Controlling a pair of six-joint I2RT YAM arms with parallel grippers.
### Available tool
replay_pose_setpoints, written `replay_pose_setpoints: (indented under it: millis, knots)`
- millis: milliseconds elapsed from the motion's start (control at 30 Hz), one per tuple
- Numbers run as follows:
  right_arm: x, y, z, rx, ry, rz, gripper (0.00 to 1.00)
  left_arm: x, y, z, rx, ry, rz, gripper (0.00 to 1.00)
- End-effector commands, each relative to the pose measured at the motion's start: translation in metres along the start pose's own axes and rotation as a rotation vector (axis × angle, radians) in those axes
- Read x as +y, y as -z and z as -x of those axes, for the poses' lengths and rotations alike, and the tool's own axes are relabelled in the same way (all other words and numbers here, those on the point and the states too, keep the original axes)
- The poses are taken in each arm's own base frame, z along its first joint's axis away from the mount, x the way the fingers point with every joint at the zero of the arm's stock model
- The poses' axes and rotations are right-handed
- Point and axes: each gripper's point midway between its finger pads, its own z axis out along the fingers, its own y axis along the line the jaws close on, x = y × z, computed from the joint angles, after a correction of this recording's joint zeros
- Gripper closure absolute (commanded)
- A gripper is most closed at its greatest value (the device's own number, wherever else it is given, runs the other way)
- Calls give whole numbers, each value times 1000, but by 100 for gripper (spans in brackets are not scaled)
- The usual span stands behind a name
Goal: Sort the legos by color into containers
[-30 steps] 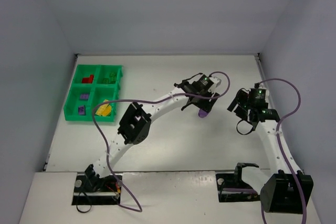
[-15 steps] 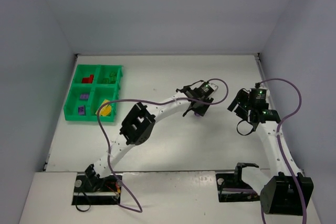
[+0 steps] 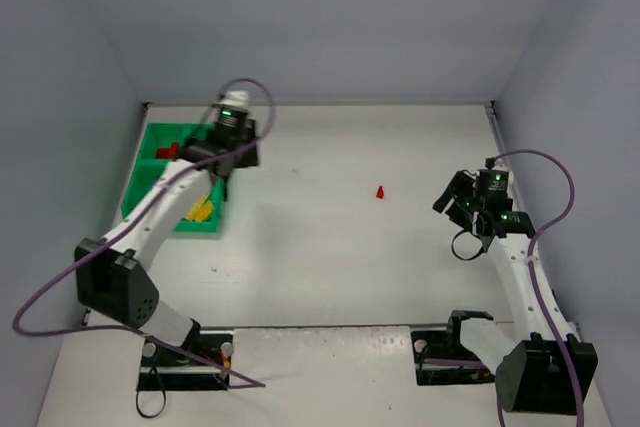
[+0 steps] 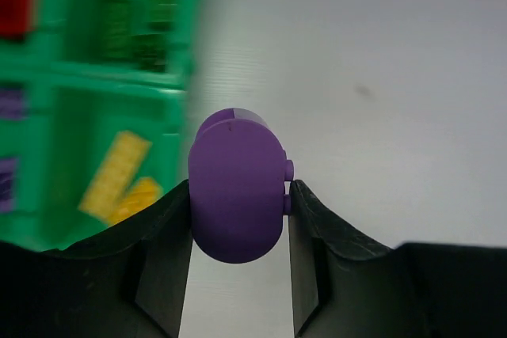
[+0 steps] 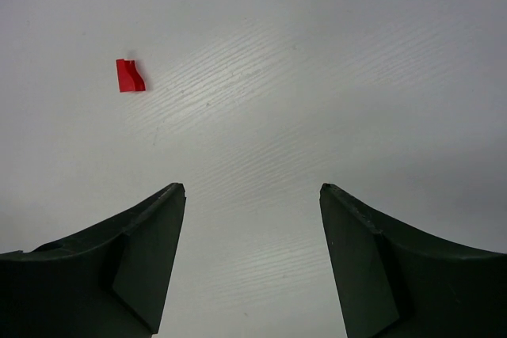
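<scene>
My left gripper (image 4: 239, 195) is shut on a rounded purple lego (image 4: 236, 187), held just off the right wall of the green tray (image 4: 119, 85). In the top view this gripper (image 3: 224, 169) hangs over the tray's right side (image 3: 210, 230). The tray holds red legos (image 4: 17, 9) far left, green legos (image 4: 135, 29) far right, purple ones (image 4: 8, 104) near left and yellow ones (image 4: 119, 176) near right. One red lego (image 3: 380, 192) lies alone mid-table and also shows in the right wrist view (image 5: 131, 75). My right gripper (image 5: 252, 187) is open and empty, right of it (image 3: 450, 205).
White table with grey walls on the left, back and right. The left arm's links (image 3: 150, 212) lie across the tray's near-left part. Purple cables loop over both arms.
My left arm has swung from mid-table to the tray at the far left, carrying the purple lego. The red lego now shows where the arm was. The right arm has not moved.
</scene>
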Motion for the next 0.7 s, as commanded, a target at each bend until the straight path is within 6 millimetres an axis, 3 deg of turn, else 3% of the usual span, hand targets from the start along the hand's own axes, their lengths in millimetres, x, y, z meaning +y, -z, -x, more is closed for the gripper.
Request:
replay_pose_setpoints:
  millis: [0,67,100,133,233,333,400,467,567,667]
  knots:
    - [5,-3,5,-26,10,37,34,116,5,-6,-13,173,223,100]
    - [6,-4,4,-23,10,42,34,158,4,-25,21,224,286,100]
    - [6,-5,3,-22,9,47,34,193,5,-31,31,283,351,100]
    - [7,-5,4,-25,9,50,35,210,6,-38,56,322,374,100]
    - [9,-5,2,-26,12,64,35,253,7,-47,87,400,441,100]
    - [10,-5,1,-20,13,69,35,282,9,-46,81,453,505,100]
    - [11,-4,2,-24,15,75,35,292,5,-45,86,469,519,99]
    - [11,-4,2,-24,17,76,35,303,-5,-53,134,473,548,91]
    - [11,-5,1,-17,17,78,35,305,-22,-64,185,475,541,82]
    - [12,-5,1,-18,23,81,35,301,-26,-62,179,492,519,50]
